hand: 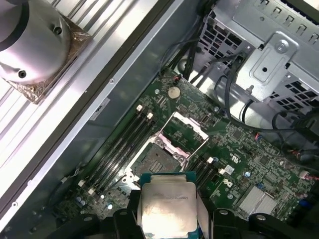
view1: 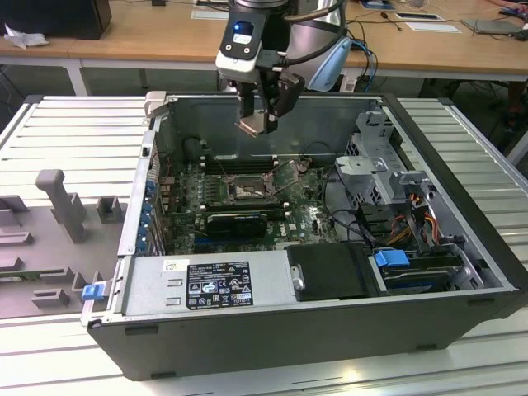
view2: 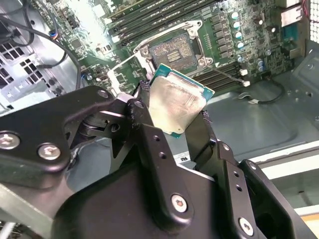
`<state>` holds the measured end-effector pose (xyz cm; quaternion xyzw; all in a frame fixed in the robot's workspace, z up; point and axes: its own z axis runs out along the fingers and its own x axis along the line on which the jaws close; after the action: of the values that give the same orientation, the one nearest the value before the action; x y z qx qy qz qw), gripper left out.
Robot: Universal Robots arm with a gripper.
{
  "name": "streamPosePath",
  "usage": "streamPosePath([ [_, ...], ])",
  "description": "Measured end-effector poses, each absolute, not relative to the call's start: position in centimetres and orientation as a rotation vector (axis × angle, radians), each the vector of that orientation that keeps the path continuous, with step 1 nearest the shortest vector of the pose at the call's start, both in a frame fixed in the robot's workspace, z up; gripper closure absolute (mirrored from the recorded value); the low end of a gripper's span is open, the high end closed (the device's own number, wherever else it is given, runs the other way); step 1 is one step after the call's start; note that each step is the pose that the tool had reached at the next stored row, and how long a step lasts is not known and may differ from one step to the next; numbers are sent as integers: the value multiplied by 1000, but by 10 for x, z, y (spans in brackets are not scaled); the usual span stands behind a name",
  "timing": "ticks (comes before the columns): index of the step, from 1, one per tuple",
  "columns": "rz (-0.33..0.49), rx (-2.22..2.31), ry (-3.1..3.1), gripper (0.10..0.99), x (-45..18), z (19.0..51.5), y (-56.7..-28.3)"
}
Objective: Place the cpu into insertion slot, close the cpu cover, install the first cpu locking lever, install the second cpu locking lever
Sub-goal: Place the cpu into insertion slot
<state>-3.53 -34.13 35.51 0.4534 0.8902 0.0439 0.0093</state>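
My gripper (view1: 258, 122) hangs above the back of the open computer case, shut on the cpu (view1: 252, 124). The cpu is a pale square chip with a green edge, pinched between the black fingers in both wrist views (view2: 177, 102) (hand: 167, 204). The insertion slot (view1: 247, 191) (view2: 172, 50) (hand: 155, 160) lies below on the green board, bare, with its contact field showing. The cpu cover (view2: 125, 74) (hand: 183, 133) is a grey metal frame, swung open and standing beside the slot. The cpu is well above the slot and touches nothing but the fingers.
Long black memory slots (hand: 119, 144) flank the socket. A metal drive cage (view1: 384, 177) with cables (view1: 346, 206) fills the exterior view's right side of the case. The power supply (view1: 206, 285) spans the front. A silver round block (hand: 30, 45) rests on the slatted table outside the case wall.
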Motion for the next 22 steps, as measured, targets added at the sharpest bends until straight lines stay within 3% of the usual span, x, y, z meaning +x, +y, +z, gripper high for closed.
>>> streamPosePath([
  [22, 131, 1765, 2559, 557, -35, 354, -341],
])
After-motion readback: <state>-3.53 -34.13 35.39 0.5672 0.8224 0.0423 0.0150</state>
